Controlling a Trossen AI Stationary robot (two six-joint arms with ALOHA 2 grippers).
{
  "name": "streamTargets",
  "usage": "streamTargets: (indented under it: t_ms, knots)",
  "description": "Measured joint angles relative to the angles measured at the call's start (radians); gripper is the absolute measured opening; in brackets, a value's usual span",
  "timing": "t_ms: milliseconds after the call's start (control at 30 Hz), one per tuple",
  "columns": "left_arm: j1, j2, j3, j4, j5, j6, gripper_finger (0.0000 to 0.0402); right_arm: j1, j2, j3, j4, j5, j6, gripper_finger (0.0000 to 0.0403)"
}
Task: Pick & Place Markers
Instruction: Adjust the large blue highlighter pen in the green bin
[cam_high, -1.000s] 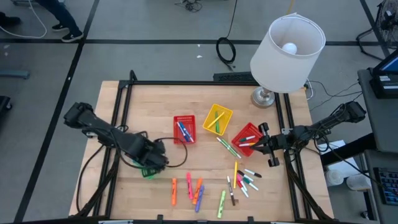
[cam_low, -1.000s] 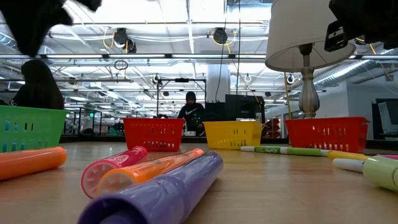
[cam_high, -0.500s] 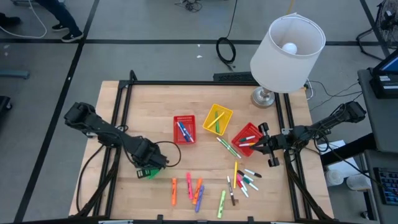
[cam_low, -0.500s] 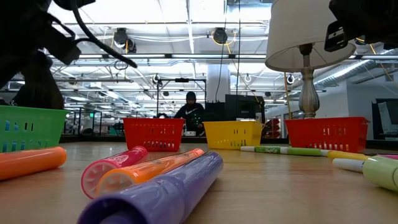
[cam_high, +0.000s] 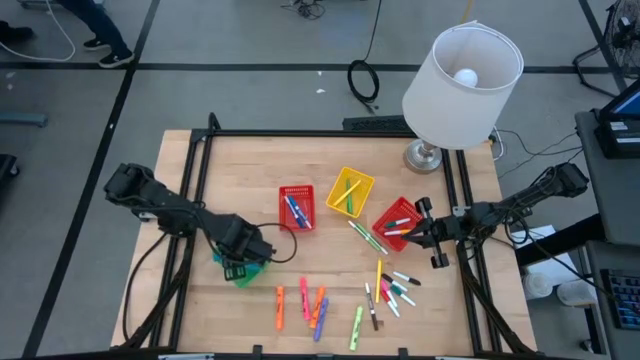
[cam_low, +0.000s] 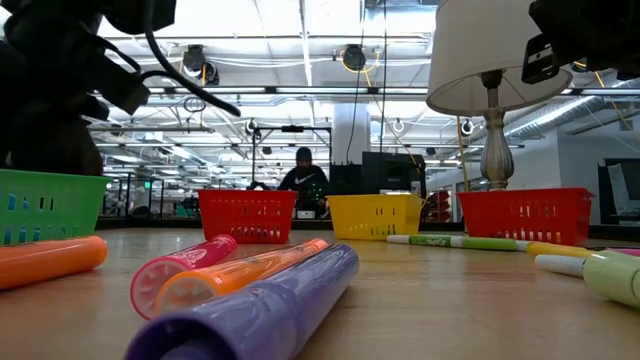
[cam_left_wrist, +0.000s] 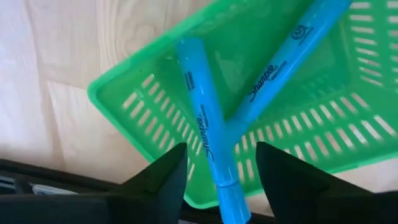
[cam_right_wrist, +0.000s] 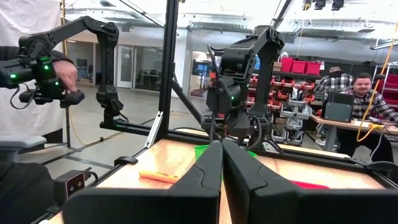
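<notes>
My left gripper (cam_high: 243, 258) points down over the green basket (cam_left_wrist: 298, 143) at the table's near left, and it is open. Two blue markers lie crossed in the basket. One (cam_left_wrist: 202, 118) runs between my fingers with a gap on each side, its end (cam_left_wrist: 231, 199) over the basket's rim. The other (cam_left_wrist: 280, 62) lies farther in. Several more markers lie on the table near the front edge: an orange one (cam_high: 279, 306), a purple one (cam_high: 321, 318), a green one (cam_high: 357, 326). My right gripper (cam_right_wrist: 222, 180) is shut and empty, raised by the right red basket (cam_high: 398, 222).
A red basket (cam_high: 296, 207) and a yellow basket (cam_high: 349, 192) with markers stand mid-table. A lamp (cam_high: 460, 80) stands at the far right. Another cluster of markers (cam_high: 392, 288) lies at the near right. A person (cam_low: 305, 180) sits beyond the far edge.
My left gripper has come down over the green basket, and its wrist has turned a little. The right arm has kept still.
</notes>
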Motion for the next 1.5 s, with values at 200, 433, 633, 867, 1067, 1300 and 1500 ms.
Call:
streamTargets:
  t_ms: [200,433,633,867,1067,1300,1500]
  knots:
    - [0.017,0.001,0.000,0.004,-0.024,0.038,0.0208,0.000,0.000,0.000,-0.002,0.000,-0.002,0.0000]
    - [0.037,0.001,0.000,0.004,-0.023,0.045,0.0198,0.000,0.000,0.000,-0.006,0.000,0.000,0.0000]
    - [0.040,0.001,-0.005,0.007,-0.016,0.043,0.0208,0.000,0.000,0.000,-0.007,0.000,0.011,0.0000]
    - [0.040,0.001,-0.112,0.073,0.047,0.041,0.0216,0.000,0.000,0.000,-0.010,0.000,0.027,0.0000]
    - [0.041,0.001,-0.141,0.078,0.042,0.036,0.0212,0.000,0.000,0.000,-0.009,0.000,0.022,0.0000]
    - [0.041,0.001,-0.141,0.115,0.014,0.071,0.0124,0.000,0.000,0.000,-0.009,0.003,0.007,0.0000]
    - [0.041,0.001,-0.140,0.125,0.020,0.087,0.0057,0.000,0.000,0.000,-0.009,0.004,0.005,0.0000]
